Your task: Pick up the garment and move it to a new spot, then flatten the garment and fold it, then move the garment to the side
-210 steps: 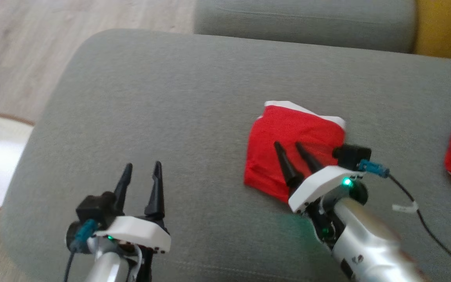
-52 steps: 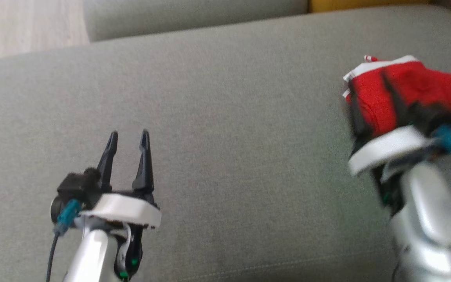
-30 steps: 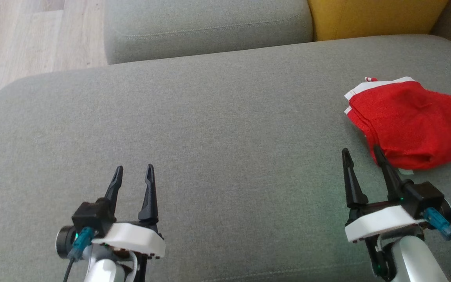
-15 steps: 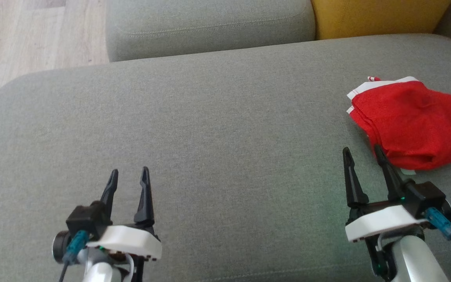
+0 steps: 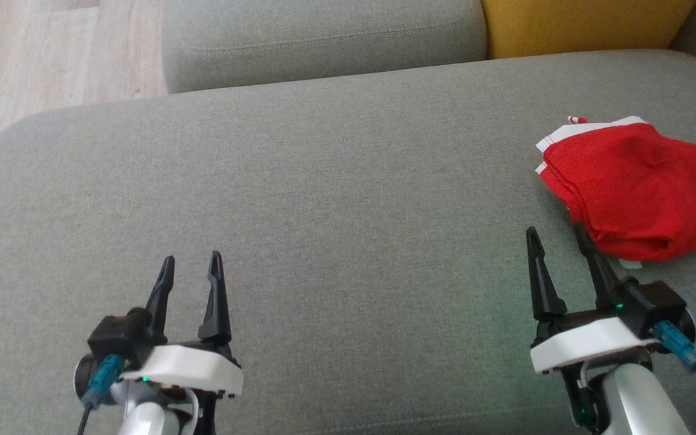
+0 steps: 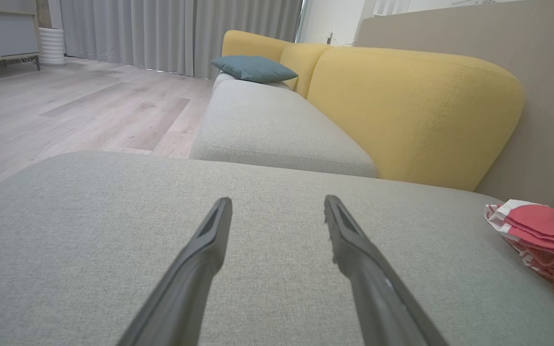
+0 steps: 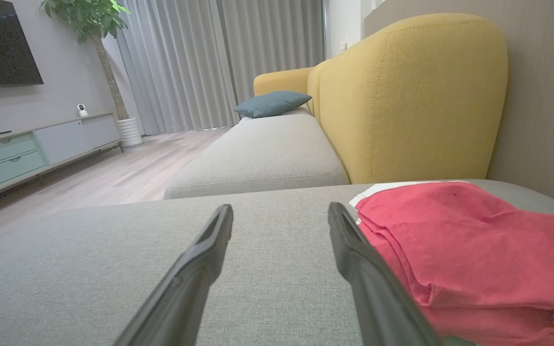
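A grey sofa cushion (image 5: 336, 181) lies before the robot, with a yellow backrest (image 5: 583, 24) behind it. The red garment (image 5: 632, 187) lies folded at the cushion's right end. The right gripper (image 5: 555, 231) hangs just beside the garment's near edge, spread wide and holding nothing. The left gripper (image 5: 192, 258), equally wide and empty, is well apart from the garment, over bare cushion.
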Available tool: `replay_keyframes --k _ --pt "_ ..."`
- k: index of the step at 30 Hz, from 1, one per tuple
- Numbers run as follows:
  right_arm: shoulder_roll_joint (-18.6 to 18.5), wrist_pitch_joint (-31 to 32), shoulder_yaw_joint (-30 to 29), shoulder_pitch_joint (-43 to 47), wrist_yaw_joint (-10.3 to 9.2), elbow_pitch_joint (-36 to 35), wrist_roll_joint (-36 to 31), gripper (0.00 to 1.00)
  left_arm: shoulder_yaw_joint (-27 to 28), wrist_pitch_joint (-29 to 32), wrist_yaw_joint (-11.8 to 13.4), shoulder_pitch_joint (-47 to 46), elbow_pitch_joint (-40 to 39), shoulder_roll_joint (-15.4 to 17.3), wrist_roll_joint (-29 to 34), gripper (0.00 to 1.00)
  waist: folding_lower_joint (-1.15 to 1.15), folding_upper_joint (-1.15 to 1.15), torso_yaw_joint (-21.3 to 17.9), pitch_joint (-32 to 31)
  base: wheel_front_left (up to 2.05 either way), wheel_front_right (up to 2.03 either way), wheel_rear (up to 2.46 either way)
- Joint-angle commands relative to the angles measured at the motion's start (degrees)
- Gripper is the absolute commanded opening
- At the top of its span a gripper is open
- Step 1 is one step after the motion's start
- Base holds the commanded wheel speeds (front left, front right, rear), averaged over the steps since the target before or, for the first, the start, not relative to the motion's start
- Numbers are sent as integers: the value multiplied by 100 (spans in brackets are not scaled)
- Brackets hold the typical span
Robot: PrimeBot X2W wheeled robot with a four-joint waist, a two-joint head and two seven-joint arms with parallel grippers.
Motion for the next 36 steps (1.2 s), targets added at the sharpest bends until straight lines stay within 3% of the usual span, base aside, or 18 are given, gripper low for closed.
replay_keyframes --k 1,11,12,36 --pt "8 -57 135 -94 19 -200 26 100 246 -35 -1 -113 -229 30 -32 100 0 0 3 -2 0 0 0" --pt "8 -51 158 -112 19 -154 48 100 279 -35 0 -63 -325 30 -195 100 0 0 -6 5 0 0 0" --pt "0 0 26 1 0 35 27 0 71 0 -1 69 -108 -3 -192 0 0 0 -5 5 0 0 0" --pt "-62 257 -61 30 3 174 1496 0 262 283 -197 50 193 58 -1504 0 0 0 58 -8 0 0 0"
